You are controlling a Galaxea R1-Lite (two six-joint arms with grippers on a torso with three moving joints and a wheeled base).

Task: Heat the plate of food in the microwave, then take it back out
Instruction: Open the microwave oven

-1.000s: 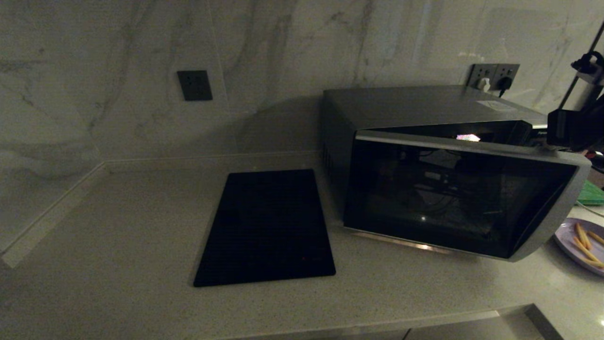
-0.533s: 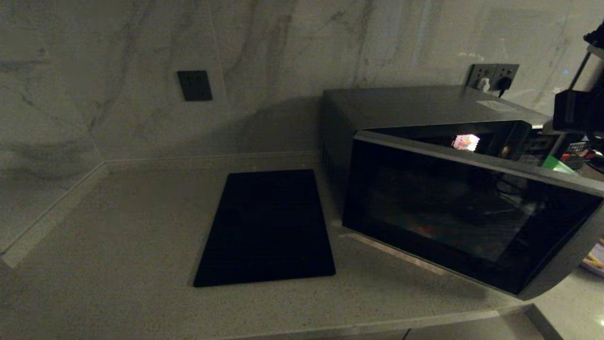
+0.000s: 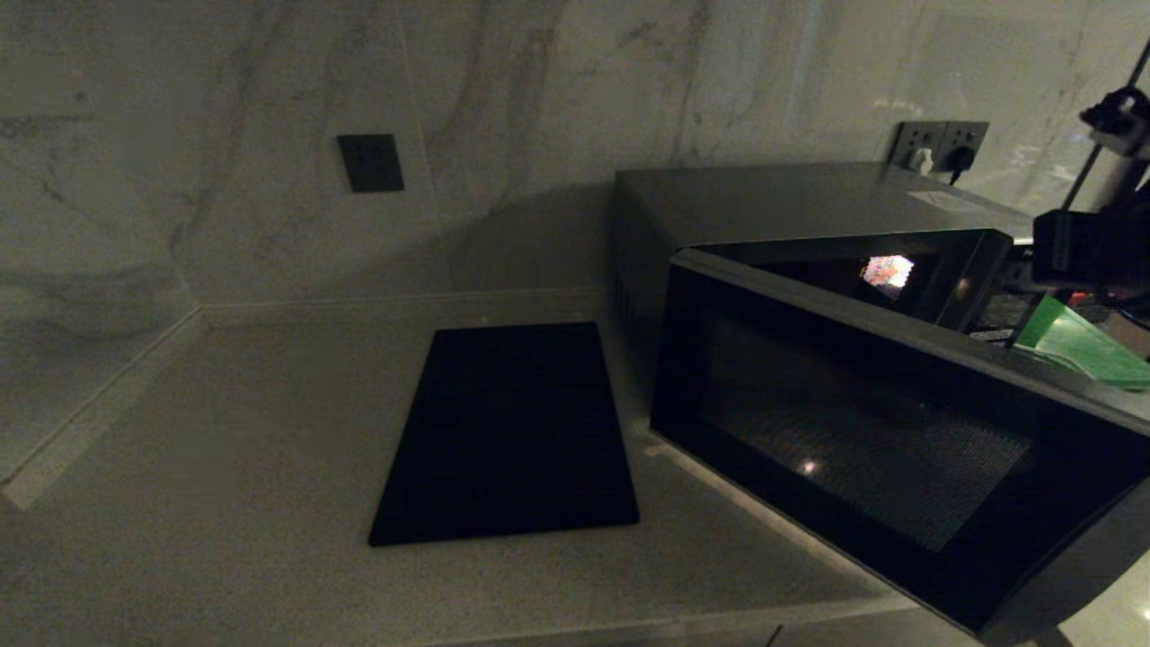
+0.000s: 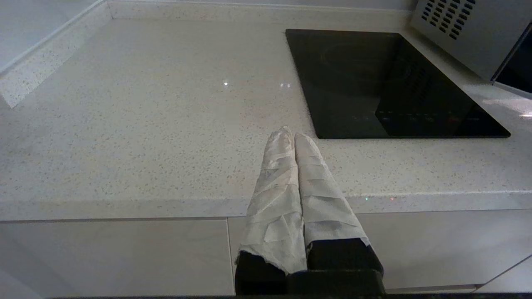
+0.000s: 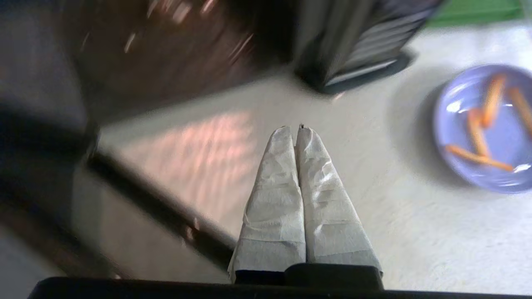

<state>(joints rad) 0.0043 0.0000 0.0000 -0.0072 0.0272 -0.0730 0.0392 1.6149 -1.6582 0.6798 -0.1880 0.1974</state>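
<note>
The silver-grey microwave (image 3: 809, 202) stands at the right of the counter, and its dark glass door (image 3: 880, 431) hangs wide open towards the front edge. A light glows inside the cavity (image 3: 888, 270). The pale lavender plate of food (image 5: 486, 124), with orange sticks on it, lies on the counter. It shows only in the right wrist view; in the head view the door hides it. My right gripper (image 5: 293, 129) is shut and empty above the bare counter, a short way from the plate. The right arm (image 3: 1087, 247) shows beyond the door's far end. My left gripper (image 4: 289, 133) is shut and parked at the counter's front edge.
A flat black cooktop panel (image 3: 512, 431) lies left of the microwave. A green board (image 3: 1078, 346) sits behind the open door at the right. Wall sockets with plugs (image 3: 939, 144) are behind the microwave. The marble wall closes the back and left.
The microwave door has swung much further open towards the front. It now covers the plate in the head view. The right arm has shifted at the door's far end.
</note>
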